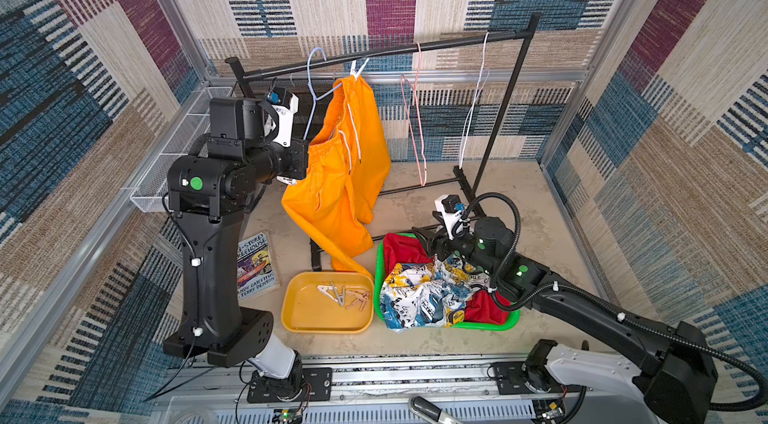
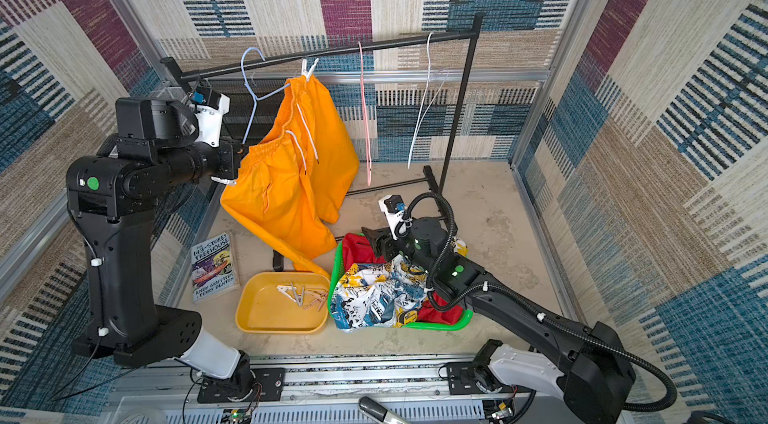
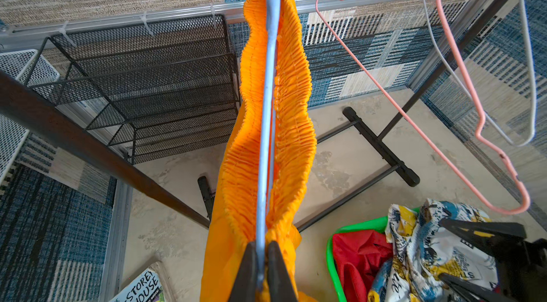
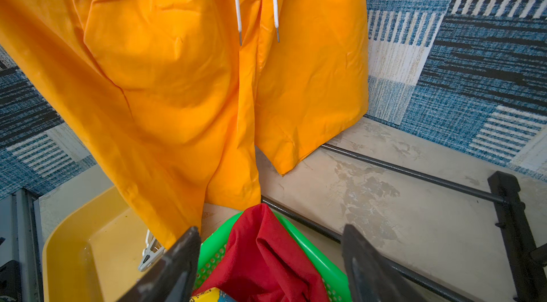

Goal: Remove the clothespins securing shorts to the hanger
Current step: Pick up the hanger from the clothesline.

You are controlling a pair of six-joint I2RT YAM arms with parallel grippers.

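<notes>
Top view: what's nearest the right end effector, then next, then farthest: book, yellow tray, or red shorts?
From the right end effector, in a top view:
1. Red shorts, just beside it, in the green basket.
2. Yellow tray, beyond the basket.
3. Book, past the tray, farthest.

Paperback book (image 2: 215, 268) cover reads "143-Storey Treehouse"; below, the authors' names, Andy Griffiths and Terry Denton.
</notes>
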